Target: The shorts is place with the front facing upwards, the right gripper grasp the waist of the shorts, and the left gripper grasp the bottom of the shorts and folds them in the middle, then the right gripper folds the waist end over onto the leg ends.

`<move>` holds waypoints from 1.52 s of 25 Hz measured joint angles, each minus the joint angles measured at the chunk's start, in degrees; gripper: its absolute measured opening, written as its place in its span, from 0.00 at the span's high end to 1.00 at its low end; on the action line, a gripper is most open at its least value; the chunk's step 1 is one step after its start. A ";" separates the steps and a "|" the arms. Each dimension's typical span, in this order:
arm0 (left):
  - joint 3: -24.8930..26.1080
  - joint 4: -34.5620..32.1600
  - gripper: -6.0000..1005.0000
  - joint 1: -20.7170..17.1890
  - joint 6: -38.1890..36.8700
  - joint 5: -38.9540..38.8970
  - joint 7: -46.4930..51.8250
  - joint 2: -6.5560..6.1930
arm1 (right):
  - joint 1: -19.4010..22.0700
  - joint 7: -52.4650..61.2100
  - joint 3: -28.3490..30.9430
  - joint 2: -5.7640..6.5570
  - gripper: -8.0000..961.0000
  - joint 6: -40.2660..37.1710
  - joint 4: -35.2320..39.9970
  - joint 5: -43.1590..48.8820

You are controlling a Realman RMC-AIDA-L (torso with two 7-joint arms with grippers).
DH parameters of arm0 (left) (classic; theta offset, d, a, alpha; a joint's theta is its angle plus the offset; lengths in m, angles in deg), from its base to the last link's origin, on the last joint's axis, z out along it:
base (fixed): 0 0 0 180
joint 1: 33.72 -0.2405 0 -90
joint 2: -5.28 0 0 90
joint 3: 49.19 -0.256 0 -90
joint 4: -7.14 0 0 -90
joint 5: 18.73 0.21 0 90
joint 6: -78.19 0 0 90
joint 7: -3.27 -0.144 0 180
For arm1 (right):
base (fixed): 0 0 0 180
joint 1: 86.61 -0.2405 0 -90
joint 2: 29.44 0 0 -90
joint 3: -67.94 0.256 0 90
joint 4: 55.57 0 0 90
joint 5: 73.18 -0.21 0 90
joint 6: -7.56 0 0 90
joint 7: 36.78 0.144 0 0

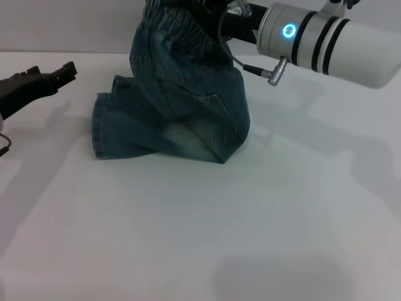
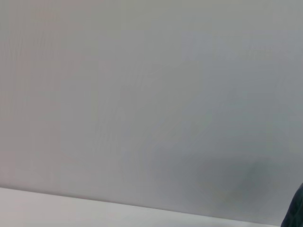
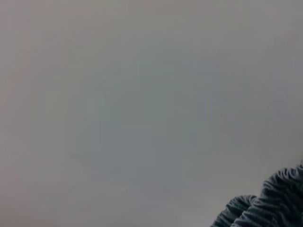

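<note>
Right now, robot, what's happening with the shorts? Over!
Right gripper up high, lifting the waist. Shorts hang, legs bunched on the table. Left gripper off to the side, holding nothing. Nothing in the way.

Plain white table under soft light, pale wall behind.

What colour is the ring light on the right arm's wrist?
Blue ring light, seen best in the head view.

Coarse blue denim with pale faded patches and raised stitching is seen in the shorts, puckered cloth in the waist of the shorts, glossy white casing on the right gripper, and a smooth matt white table.
</note>
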 joint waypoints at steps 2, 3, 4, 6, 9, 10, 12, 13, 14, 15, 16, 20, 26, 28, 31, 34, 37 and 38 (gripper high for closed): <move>-0.09 -0.05 0.23 0.01 -0.01 0.00 -0.01 0.00 | -0.09 0.01 -0.07 -0.01 0.86 0.08 0.21 0.00; -0.12 -0.06 0.23 0.01 -0.01 0.00 -0.01 0.01 | -0.16 0.01 -0.08 -0.01 0.85 0.16 0.34 0.00; -0.18 -0.09 0.23 0.02 -0.02 0.00 -0.02 0.03 | -0.25 0.02 -0.09 0.00 0.85 0.27 0.40 0.01; -0.24 -0.09 0.23 0.06 0.02 0.00 -0.02 0.04 | -0.51 0.04 -0.11 0.08 0.85 0.91 0.45 0.11; -1.13 -0.09 0.23 0.47 -0.12 -0.01 -0.12 0.06 | -0.66 0.03 -0.08 0.14 0.84 1.58 0.47 0.31; -1.29 -0.09 0.24 0.55 -0.26 0.00 -0.24 0.08 | -0.66 0.00 -0.03 0.14 0.84 1.65 0.47 0.32; -1.47 -0.09 0.24 0.75 -0.50 -0.01 -0.53 0.15 | -0.75 0.02 -0.03 0.18 0.83 1.78 0.69 0.33; -1.51 -0.20 0.24 0.95 -0.55 -0.01 -0.61 0.20 | -0.92 0.03 -0.07 0.20 0.83 1.79 1.19 0.34; -1.54 -0.35 0.24 1.19 -0.58 -0.01 -0.65 0.23 | -1.07 0.04 -0.10 0.23 0.83 1.89 1.64 0.35; -1.54 -0.35 0.24 1.19 -0.58 -0.01 -0.65 0.23 | -1.20 0.05 -0.12 0.28 0.78 2.02 2.16 0.36; -1.57 -0.90 0.24 1.91 -0.63 -0.01 -0.67 0.25 | -1.26 0.06 -0.12 0.30 0.73 2.19 2.46 0.36; -1.57 -1.33 0.25 2.49 -0.89 -0.01 -0.78 0.27 | -1.10 -0.47 -0.07 0.39 0.56 2.79 2.94 0.47; -1.76 -0.95 0.25 2.61 -1.02 -0.35 -1.99 0.30 | 3.25 -13.83 1.18 0.67 0.34 3.46 1.01 0.68; -2.39 -0.45 0.25 2.66 -0.97 -0.41 -2.17 0.34 | 5.12 -20.35 1.11 0.64 0.31 2.63 -0.31 1.10; -3.62 0.61 0.26 2.75 -1.04 -0.42 -2.57 0.37 | 8.28 -28.18 0.35 -0.02 0.27 -2.31 -3.77 4.64; -7.60 3.78 0.26 3.05 -2.80 -0.53 -5.01 0.52 | 11.75 -33.05 -4.38 -0.75 0.27 -15.56 -9.89 11.10; -10.72 5.16 0.26 3.54 -6.07 -0.59 -5.77 0.54 | 13.44 -34.93 -15.78 -0.82 0.28 -38.79 -15.80 16.93; -12.17 5.63 0.26 3.83 -8.38 -0.83 -5.80 0.59 | 13.47 -34.93 -18.32 -0.76 0.28 -43.59 -16.70 18.05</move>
